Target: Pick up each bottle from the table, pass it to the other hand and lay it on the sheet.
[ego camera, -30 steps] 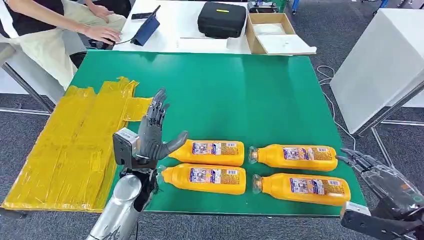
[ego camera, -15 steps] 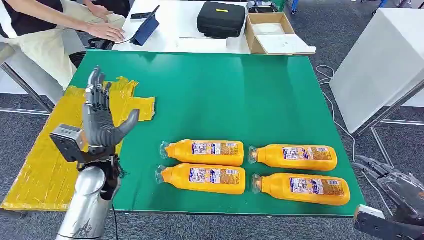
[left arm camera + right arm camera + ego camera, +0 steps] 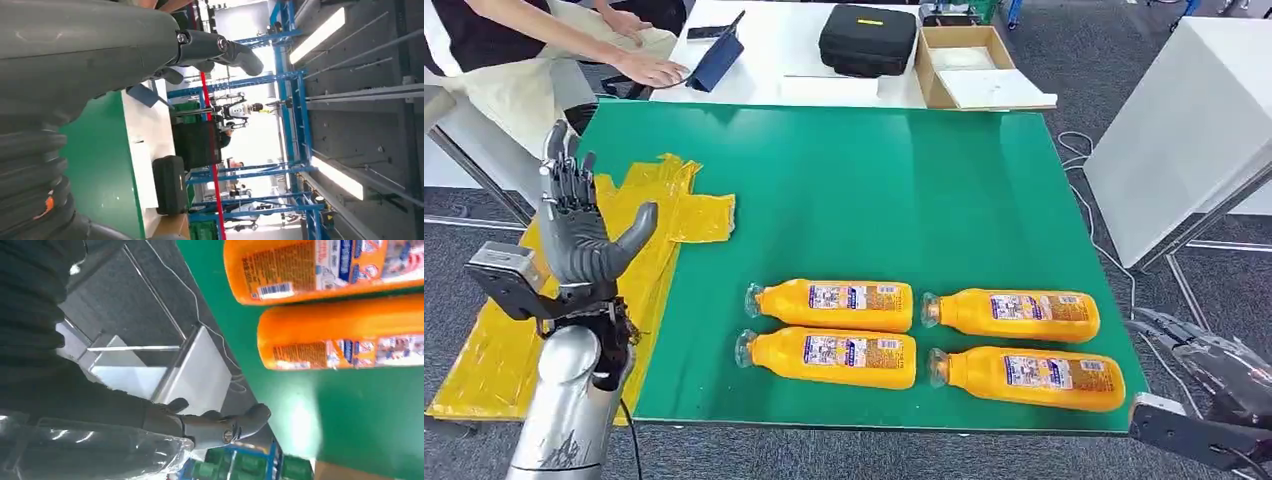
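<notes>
We see four orange bottles (image 3: 829, 330) lying on the green table (image 3: 864, 190), right of the yellow sheet (image 3: 534, 300). Our left hand (image 3: 579, 235) hovers above that sheet, fingers spread, empty; right hand (image 3: 1214, 365) likewise spread, empty, beyond the table's right edge.

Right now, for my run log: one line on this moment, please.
left hand: open, raised over sheet | right hand: open, off table edge | four bottles on table

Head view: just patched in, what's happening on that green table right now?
Nothing is being held. Four orange bottles lie on their sides in a two-by-two block on the green table. The left hand is raised, fingers spread, above the yellow sheet, which has no bottle on it. The right hand hangs open off the table's right edge. A person's hand rests on the white desk beyond.
</notes>
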Robot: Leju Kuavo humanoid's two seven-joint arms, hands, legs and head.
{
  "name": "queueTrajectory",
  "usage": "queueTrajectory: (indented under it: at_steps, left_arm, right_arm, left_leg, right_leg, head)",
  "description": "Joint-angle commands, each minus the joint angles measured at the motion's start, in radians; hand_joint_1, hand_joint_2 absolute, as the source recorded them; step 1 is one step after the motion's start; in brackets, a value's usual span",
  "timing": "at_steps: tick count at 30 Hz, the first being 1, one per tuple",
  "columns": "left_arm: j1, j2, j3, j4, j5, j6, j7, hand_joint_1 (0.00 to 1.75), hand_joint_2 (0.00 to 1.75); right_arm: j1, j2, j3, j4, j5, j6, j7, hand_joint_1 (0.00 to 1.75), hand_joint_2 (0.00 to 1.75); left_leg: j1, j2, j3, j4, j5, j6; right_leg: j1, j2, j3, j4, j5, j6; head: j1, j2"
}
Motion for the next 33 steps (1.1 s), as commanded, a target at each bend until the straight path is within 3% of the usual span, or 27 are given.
queueTrajectory:
  at_steps: [1, 3, 11, 16, 21, 28, 33]
  left_arm:
    - [-0.042, 0.019, 0.057, 0.057, 0.029, 0.003, 0.01, 0.0, 1.75]
    - [-0.044, 0.014, 0.055, 0.059, 0.026, -0.003, 0.011, 0.0, 1.75]
    - [-0.053, 0.004, 0.027, 0.089, 0.013, -0.001, 0.014, 0.0, 1.75]
    - [-0.055, 0.008, 0.026, 0.093, 0.013, -0.001, 0.014, 0.0, 1.75]
    - [-0.069, 0.013, 0.022, 0.12, 0.016, 0.004, 0.014, 0.0, 1.75]
    - [-0.087, 0.01, 0.011, 0.141, 0.02, 0.004, 0.015, 0.0, 1.75]
    - [-0.096, 0.008, -0.01, 0.169, 0.019, 0.005, 0.015, 0.0, 1.75]
  right_arm:
    - [-0.025, 0.009, 0.092, 0.082, -0.022, 0.008, 0.019, 0.0, 1.75]
    - [-0.044, 0.019, 0.126, 0.108, -0.019, 0.003, 0.02, 0.0, 1.75]
    - [-0.14, 0.095, 0.27, 0.229, 0.048, -0.04, 0.006, 0.0, 1.75]
    - [-0.152, 0.093, 0.276, 0.24, 0.05, -0.037, 0.002, 0.0, 1.75]
    - [-0.251, 0.109, 0.37, 0.319, 0.07, -0.024, -0.036, 0.0, 1.75]
    - [-0.286, 0.122, 0.421, 0.368, 0.069, -0.019, -0.042, 0.0, 1.75]
    - [-0.299, 0.183, 0.471, 0.42, 0.085, -0.059, -0.052, 0.0, 1.75]
  left_leg:
    - [0.001, 0.0, 0.005, -0.002, -0.002, -0.004]
    - [0.003, 0.0, 0.012, -0.003, -0.004, -0.007]
    - [0.003, 0.0, 0.011, -0.004, -0.002, -0.006]
    - [0.003, 0.0, 0.007, -0.002, -0.002, -0.005]
    - [0.003, 0.002, 0.008, -0.002, -0.002, -0.005]
    - [0.003, 0.001, 0.009, -0.002, -0.002, -0.006]
    - [0.003, 0.001, 0.008, -0.003, -0.002, -0.005]
  right_leg:
    - [0.002, -0.001, 0.006, -0.002, -0.001, -0.003]
    - [0.003, -0.001, 0.013, -0.005, -0.003, -0.005]
    - [0.003, -0.001, 0.012, -0.006, -0.001, -0.004]
    - [0.003, -0.001, 0.008, -0.004, -0.001, -0.004]
    - [0.003, 0.001, 0.009, -0.004, -0.001, -0.004]
    - [0.003, -0.001, 0.01, -0.004, -0.002, -0.004]
    - [0.003, -0.001, 0.009, -0.005, -0.001, -0.004]
  head:
    - [0.0, 0.0]
    - [0.0, 0.0]
    - [0.0, 0.0]
    - [0.0, 0.0]
    - [0.0, 0.0]
    - [0.001, 0.0]
    - [0.0, 0.0]
